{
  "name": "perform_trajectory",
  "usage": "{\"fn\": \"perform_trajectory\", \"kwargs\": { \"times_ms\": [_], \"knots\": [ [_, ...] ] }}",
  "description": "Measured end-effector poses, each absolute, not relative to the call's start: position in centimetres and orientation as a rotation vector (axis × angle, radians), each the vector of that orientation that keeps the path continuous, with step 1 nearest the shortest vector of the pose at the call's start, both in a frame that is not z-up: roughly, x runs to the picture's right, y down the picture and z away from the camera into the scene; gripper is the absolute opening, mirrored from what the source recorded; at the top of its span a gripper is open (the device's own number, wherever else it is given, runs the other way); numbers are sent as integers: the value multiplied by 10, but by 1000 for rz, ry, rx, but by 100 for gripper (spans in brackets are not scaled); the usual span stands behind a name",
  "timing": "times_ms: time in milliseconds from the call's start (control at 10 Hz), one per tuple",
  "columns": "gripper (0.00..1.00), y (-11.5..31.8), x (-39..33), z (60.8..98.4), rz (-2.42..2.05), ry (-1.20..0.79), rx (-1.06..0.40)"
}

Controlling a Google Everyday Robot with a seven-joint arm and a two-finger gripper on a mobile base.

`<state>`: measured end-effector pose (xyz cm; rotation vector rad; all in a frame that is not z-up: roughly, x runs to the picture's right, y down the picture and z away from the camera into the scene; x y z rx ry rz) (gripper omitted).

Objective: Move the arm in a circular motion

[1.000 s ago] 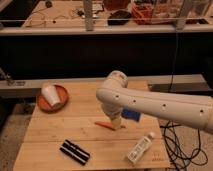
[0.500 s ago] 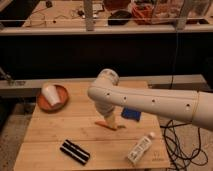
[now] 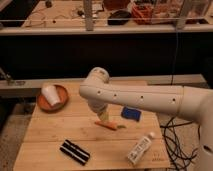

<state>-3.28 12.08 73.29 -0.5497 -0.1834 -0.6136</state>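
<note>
The arm [image 3: 150, 100] comes in from the right edge and lies almost level over the wooden surface [image 3: 47, 135]. It is a thick, glossy white tube with small dark holes along its side. It ends in a rounded joint above the middle of the surface, and from there a short part bends downward.

The gripper [image 3: 103, 116] is the beige tip at the lower end of that bend, pointing down and well above the middle of the surface. Whether it is open or closed cannot be told, and nothing can be seen held in it.

An orange stick-like thing [image 3: 111, 125] lies on the wood well below the tip. A blue block [image 3: 131, 113] sits near it to the right, under the arm. A reddish bowl [image 3: 42, 102] with a white cup [image 3: 51, 95] tipped in it stands well apart at the far left. A black box [image 3: 75, 152] lies near the front edge, and a white bottle [image 3: 140, 148] lies at the front right. Dark cables [image 3: 170, 137] hang beside the right edge.
</note>
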Motion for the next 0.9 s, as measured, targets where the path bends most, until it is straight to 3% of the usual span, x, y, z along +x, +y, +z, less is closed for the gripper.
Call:
{"fn": "perform_trajectory", "kwargs": {
  "times_ms": [900],
  "knots": [
    [80,78,-58,764,-631,-191,-529]
  ]
}}
